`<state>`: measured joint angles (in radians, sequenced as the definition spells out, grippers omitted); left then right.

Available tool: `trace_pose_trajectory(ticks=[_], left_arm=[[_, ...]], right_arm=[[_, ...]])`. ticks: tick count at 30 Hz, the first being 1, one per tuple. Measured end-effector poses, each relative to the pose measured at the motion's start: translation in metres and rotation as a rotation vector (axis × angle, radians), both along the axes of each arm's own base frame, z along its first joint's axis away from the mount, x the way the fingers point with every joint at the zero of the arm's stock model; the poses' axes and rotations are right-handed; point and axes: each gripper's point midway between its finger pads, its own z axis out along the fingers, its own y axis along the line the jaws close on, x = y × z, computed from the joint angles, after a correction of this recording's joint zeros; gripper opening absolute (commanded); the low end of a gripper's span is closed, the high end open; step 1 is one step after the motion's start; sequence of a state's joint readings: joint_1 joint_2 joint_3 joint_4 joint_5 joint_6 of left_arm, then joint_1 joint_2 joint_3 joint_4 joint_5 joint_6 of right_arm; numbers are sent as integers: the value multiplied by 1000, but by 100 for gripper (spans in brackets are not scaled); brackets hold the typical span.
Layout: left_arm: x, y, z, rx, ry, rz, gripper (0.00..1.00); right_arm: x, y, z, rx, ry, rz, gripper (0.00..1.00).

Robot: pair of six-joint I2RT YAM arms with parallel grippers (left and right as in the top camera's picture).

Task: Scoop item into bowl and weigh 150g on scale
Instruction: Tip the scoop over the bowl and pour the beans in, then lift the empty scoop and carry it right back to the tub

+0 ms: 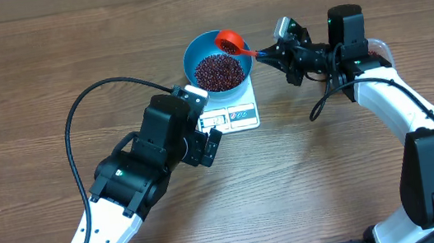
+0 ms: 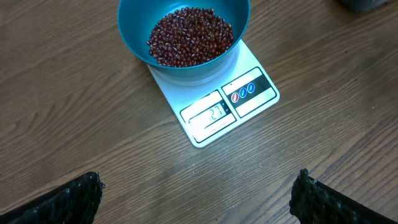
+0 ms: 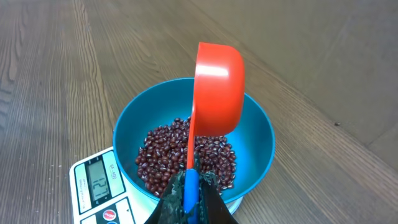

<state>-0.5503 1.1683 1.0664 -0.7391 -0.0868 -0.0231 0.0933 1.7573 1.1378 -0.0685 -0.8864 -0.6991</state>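
The wooden counter [image 1: 30,86] is carrying the set-up. The left arm [image 1: 137,177] is hovering near the scale, its jaws spread wide and empty, probably to keep the display in view. The blue bowl [image 3: 256,142] is sitting on the white scale [image 2: 214,115] so its load is registering; the digits are too blurred to read. The right jaws are pinching the handle of the red scoop [image 3: 217,87], which is tipping over the bowl. The beans [image 2: 189,36] are lying piled in the bowl.

Display [image 2: 210,114] of the scale [image 2: 255,74] shows blurred digits, perhaps 127.
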Motion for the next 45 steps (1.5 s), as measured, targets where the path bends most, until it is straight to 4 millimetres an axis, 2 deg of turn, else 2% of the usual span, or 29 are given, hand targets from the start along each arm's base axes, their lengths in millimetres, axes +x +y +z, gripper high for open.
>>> trace_pose_trajectory(ticks=[14,36,42,45], left_arm=[[0,0,0,0,0,0,99],[0,0,0,0,0,0,100],[0,0,0,0,0,0,99],[0,0,0,0,0,0,100]], right_arm=[[1,0,1,-35,-74,30,4],[1,0,1,-40,-84,34,4],[3,-2,0,-76,-137,44,4],[11,-4,4,-104,-205,30,4]])
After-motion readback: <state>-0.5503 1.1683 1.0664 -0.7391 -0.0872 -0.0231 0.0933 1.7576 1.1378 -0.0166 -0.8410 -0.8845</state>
